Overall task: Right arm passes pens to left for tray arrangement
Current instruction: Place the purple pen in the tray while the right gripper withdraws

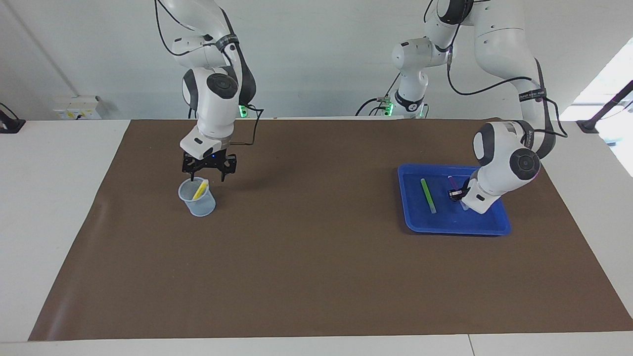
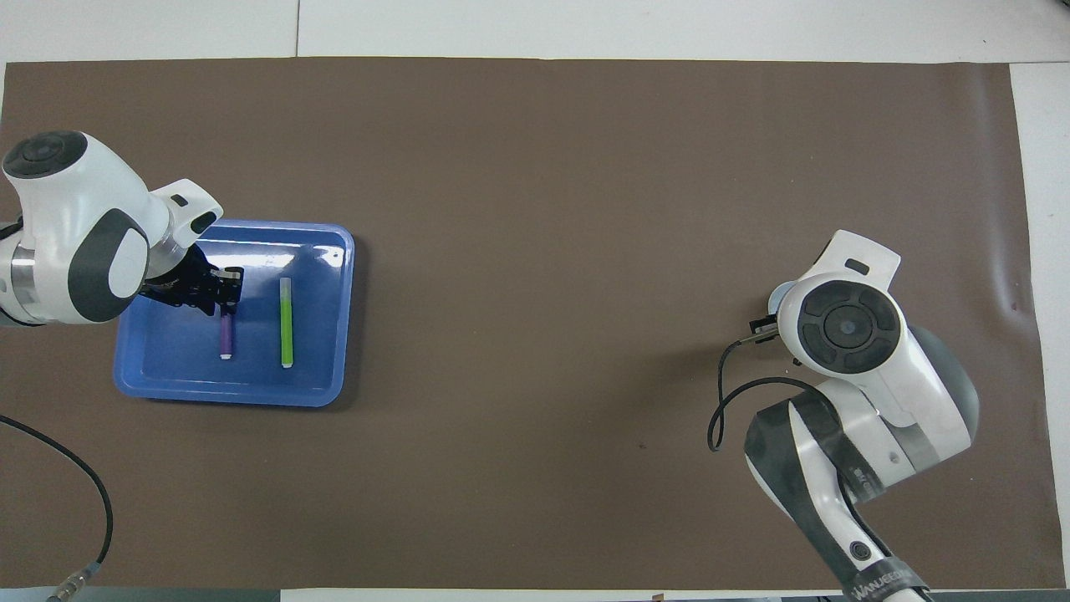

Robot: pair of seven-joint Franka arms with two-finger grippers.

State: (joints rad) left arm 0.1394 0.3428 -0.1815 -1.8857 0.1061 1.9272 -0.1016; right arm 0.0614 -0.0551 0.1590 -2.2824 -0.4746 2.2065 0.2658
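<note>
Right gripper (image 1: 208, 174) over cup (image 1: 198, 198), jaws spread, empty; yellow pen (image 1: 201, 189) leaning inside just below. Left gripper (image 2: 219, 291) in tray (image 2: 330, 251), at purple pen (image 2: 226, 336); grip unclear. Green pen (image 2: 286, 322) beside. Risks: fingers clip rim, tip cup; pen drags on retreat.

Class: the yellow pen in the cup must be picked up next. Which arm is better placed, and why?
The right: its pincer hangs over the cup with the yellow pen. The left pincer is down in the blue tray.

A translucent cup (image 1: 197, 198) stands on the brown mat (image 1: 316, 257).
</note>
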